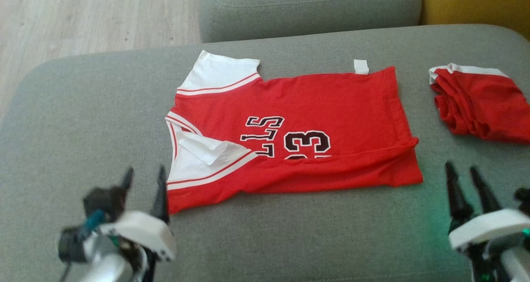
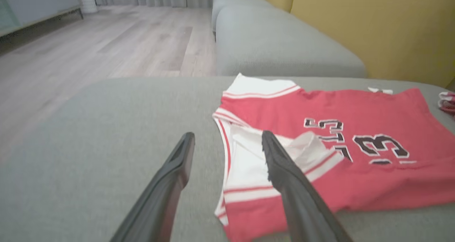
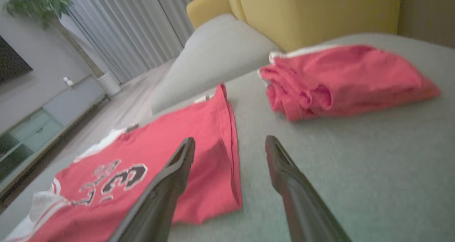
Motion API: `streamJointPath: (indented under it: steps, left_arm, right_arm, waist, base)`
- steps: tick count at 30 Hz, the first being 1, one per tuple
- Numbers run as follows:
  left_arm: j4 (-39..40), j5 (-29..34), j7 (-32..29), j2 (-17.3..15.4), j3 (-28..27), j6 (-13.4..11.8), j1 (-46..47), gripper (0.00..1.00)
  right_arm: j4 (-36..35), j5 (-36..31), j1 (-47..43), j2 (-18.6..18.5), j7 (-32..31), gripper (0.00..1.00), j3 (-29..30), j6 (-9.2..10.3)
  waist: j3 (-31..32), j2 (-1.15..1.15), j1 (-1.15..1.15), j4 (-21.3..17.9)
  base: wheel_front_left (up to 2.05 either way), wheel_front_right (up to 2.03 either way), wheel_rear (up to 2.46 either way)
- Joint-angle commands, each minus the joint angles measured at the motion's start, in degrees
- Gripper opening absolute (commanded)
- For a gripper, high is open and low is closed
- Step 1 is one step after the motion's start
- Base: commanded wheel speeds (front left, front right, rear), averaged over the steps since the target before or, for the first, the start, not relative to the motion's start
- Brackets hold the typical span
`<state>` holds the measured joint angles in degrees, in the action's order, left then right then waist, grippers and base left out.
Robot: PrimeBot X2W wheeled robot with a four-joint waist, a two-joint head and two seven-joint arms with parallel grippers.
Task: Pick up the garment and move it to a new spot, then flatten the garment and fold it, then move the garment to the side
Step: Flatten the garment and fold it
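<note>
A red jersey (image 1: 314, 108) with white sleeves and black "23" lettering lies on the grey cushion (image 1: 83, 128), its near long edge folded over toward the middle. It also appears in the left wrist view as the jersey (image 2: 355, 114) and in the right wrist view as the jersey (image 3: 185, 135). My left gripper (image 1: 143, 174) hovers open just off the jersey's near left corner, holding nothing. My right gripper (image 1: 459, 170) stands open to the right of the jersey's near right corner, also holding nothing.
A second red garment (image 1: 480, 102), folded in a bundle, lies at the cushion's far right. Another grey cushion (image 1: 306, 8) sits behind, with a yellow backrest (image 1: 476, 2) at the far right and wooden floor (image 1: 83, 17) to the left.
</note>
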<state>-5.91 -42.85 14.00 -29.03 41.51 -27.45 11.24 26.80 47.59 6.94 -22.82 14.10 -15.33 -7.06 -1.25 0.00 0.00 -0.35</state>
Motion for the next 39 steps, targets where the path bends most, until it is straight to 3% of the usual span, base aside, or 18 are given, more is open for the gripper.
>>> streamJointPath:
  steps: [1, 6, 15, 27, 28, 29, 31, 32, 39]
  left_arm:
    - [1.2, 0.5, 0.7, -0.6, -3.0, -0.4, 2.1, 1.00]
    - [-3.9, 1.1, -0.2, 1.3, -0.2, 2.3, 1.2, 1.00]
    - [-15.8, -1.4, -8.5, 6.1, 3.7, 7.9, 7.8, 1.00]
    - [-23.3, -4.7, -12.3, 9.5, 3.4, 9.6, 10.5, 1.00]
    - [-23.5, -4.8, -12.5, 9.7, 3.5, 9.8, 10.6, 1.00]
    - [-23.7, -5.1, -12.7, 9.9, 3.6, 10.2, 10.7, 0.71]
    - [-24.2, -5.3, -12.9, 10.2, 3.7, 10.6, 11.0, 0.02]
    - [-24.3, -5.2, -12.7, 10.3, 3.8, 10.7, 11.2, 0.00]
    - [-23.4, -5.6, -12.2, 8.3, 3.2, 11.0, 10.3, 0.00]
  right_arm:
    - [-1.2, -1.4, 0.8, -0.5, -0.6, 1.00, 0.0, -0.43]
    - [1.0, -7.2, 1.3, 2.5, -6.8, 1.00, 1.9, -0.43]
    - [7.9, -14.0, 7.2, 6.6, -16.4, 1.00, 4.7, -0.43]
    - [12.1, -16.1, 10.5, 8.4, -21.4, 1.00, 3.8, -0.43]
    - [12.4, -16.0, 10.6, 8.4, -21.6, 0.96, 3.4, -0.43]
    - [12.6, -15.8, 10.6, 8.5, -21.9, 0.78, 3.1, -0.43]
    - [12.9, -15.5, 10.7, 8.4, -22.1, 0.18, 2.4, -0.43]
    - [12.9, -15.1, 10.7, 8.5, -21.7, 0.00, 2.2, -0.43]
    - [12.9, -13.4, 10.5, 6.3, -20.1, 0.00, 2.4, -0.43]
  waist:
    - [-0.2, 0.00, 0.00, 0.1]
    - [-1.1, 0.00, 0.00, 0.3]
    - [-3.4, 0.00, 0.00, 0.8]
    - [-5.7, 0.00, 0.00, 0.8]
    - [-5.8, 0.00, 0.00, 0.8]
    - [-5.9, 0.00, 0.00, 0.9]
    - [-5.9, 0.00, 0.00, 1.0]
    - [-5.9, 0.00, 0.00, 1.0]
    - [-3.6, 0.00, 0.00, 1.3]
  base:
    - [0.00, 0.00, 0.00]
    - [0.00, 0.00, 0.00]
    - [0.00, 0.00, 0.00]
    - [0.00, 0.00, 0.00]
    - [0.00, 0.00, 0.00]
    - [0.00, 0.00, 0.00]
    - [0.00, 0.00, 0.00]
    - [0.00, 0.00, 0.00]
    - [0.00, 0.00, 0.00]
